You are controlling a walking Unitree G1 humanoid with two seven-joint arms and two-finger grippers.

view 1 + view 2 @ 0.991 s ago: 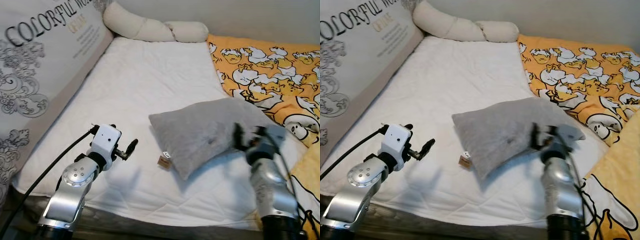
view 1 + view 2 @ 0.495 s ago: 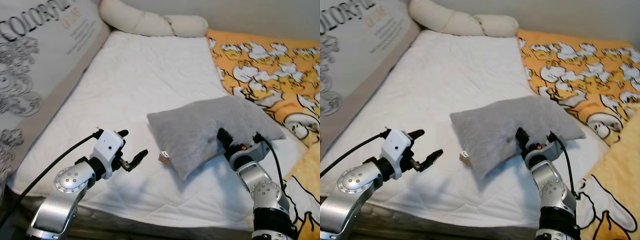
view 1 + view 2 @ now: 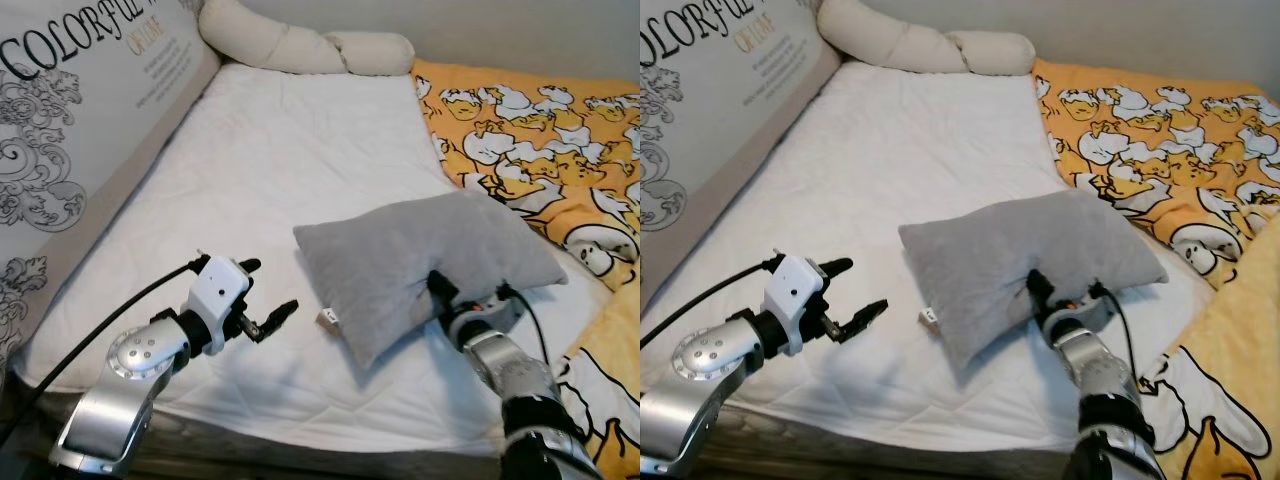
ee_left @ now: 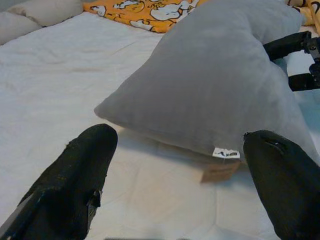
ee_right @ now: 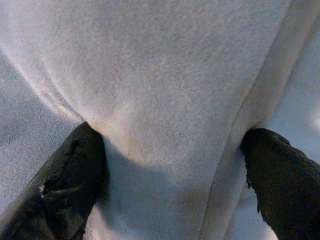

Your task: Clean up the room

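The large pale padded headboard panel with grey scrollwork (image 3: 70, 130), standing along the left side of the white mattress, carries tall dark capitals that read "COLORFUL W", cut off at the frame's top edge. Below them a line of gold capitals seems to begin "ON", and under that come a few rows of small dark print too fine to make out. The small white tag (image 4: 225, 153) sewn on the grey fleece pillow (image 3: 420, 265) bears dark marks that cannot be read.
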